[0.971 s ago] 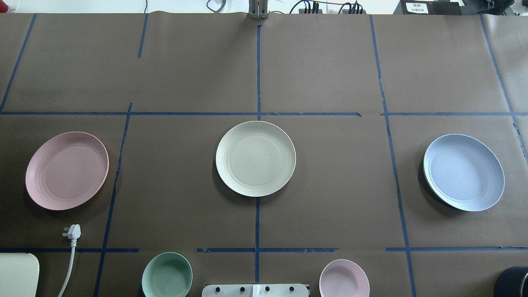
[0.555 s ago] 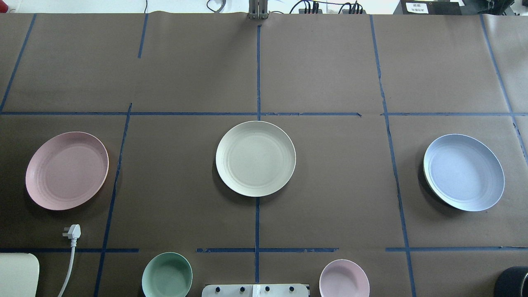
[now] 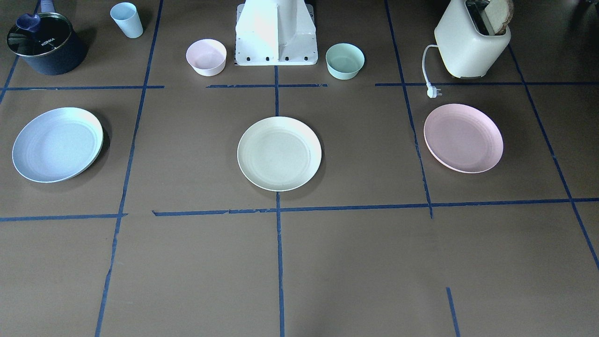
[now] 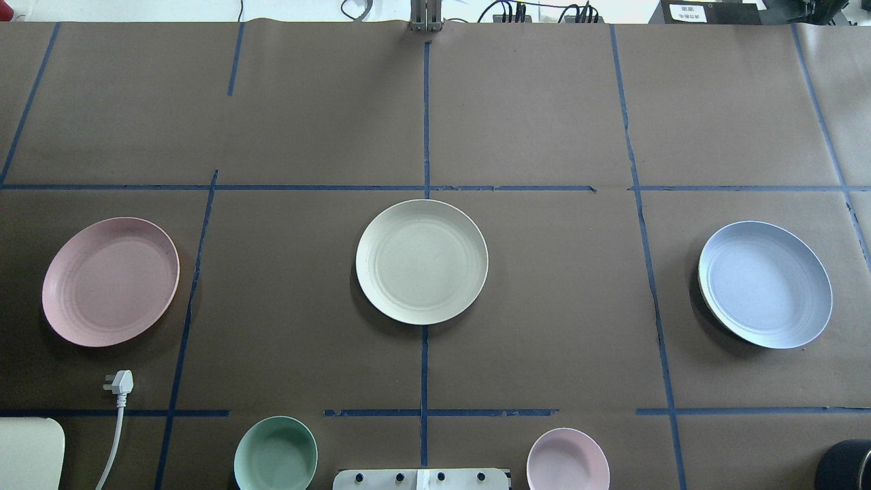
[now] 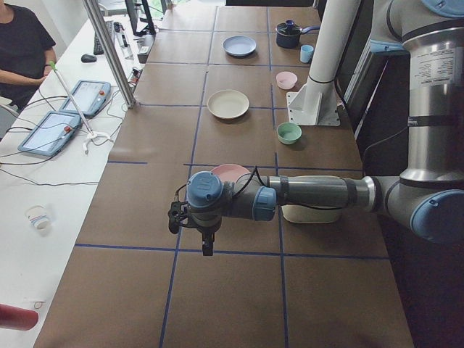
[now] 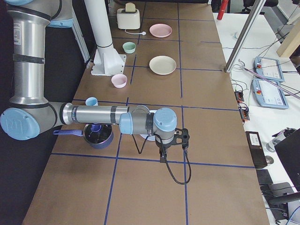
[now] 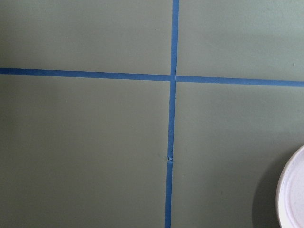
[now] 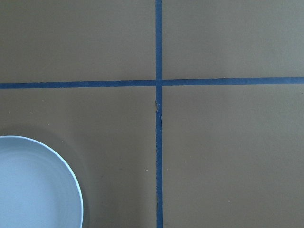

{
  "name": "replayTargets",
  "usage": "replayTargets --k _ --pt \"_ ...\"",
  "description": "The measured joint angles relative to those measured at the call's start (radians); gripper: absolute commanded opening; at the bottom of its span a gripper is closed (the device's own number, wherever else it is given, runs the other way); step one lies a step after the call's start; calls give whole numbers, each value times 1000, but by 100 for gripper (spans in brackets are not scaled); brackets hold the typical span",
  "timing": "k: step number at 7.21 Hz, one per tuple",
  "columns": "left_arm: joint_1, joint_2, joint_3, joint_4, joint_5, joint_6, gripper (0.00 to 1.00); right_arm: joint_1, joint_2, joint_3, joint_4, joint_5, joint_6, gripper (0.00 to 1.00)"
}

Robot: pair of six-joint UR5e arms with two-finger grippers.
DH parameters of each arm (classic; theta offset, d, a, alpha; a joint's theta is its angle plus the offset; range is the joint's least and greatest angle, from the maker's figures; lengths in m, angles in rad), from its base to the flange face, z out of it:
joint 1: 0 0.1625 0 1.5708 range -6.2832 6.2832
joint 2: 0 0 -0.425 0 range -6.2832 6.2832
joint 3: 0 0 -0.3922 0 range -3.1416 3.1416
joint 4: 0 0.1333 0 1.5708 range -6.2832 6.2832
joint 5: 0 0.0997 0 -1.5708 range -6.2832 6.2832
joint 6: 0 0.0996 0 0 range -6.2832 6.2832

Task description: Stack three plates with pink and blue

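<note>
1. Three plates, round, shallow and equal in size. The cream plate [image 4: 422,271] is set at the centre of the worktop [image 4: 544,306]. The pink plate [image 4: 110,281] lies well apart on the robot's left and the blue plate [image 4: 765,284] well apart on its right. All lie flat and none is stacked, so the task is judged not yet begun.
2. Risk: the low rims sit flush on the paper. A shallow bite could let a plate slip or tilt, and an off-centre release could leave the stack askew. The small pink bowl [image 4: 567,459] could be mistaken for the pink plate.
3. Appearance: matte finish with faint concentric rings, nothing lying in them.
4. Left pincer [image 5: 208,250]: held above the worktop near the pink plate. It is open.
5. Right pincer [image 6: 164,157]: held near the blue plate. It is likewise open.
6. Surroundings: a mint bowl [image 4: 275,454] and a white plug [image 4: 120,382] are noted.
</note>
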Motion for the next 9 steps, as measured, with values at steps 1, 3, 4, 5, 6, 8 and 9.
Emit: replayTargets --k 1,3,4,5,6,8,9 --pt "64 24 1 -136 1 -146 100 0 1 0 0 -1 0 100" --pt "198 58 7 -361 9 -412 100 0 2 0 -2 -1 1 100" --pt "262 65 8 -416 28 -491 100 0 3 0 -2 -1 6 100" --pt "314 67 10 -456 58 -555 100 -1 5 0 -1 0 12 100" --pt "360 68 13 -502 83 -624 100 -1 5 1 -1 1 16 100" --pt "456 60 17 -569 138 -744 100 -1 7 1 -1 1 18 100" --pt "498 55 22 -587 169 -783 98 -1 8 1 -1 1 18 100"
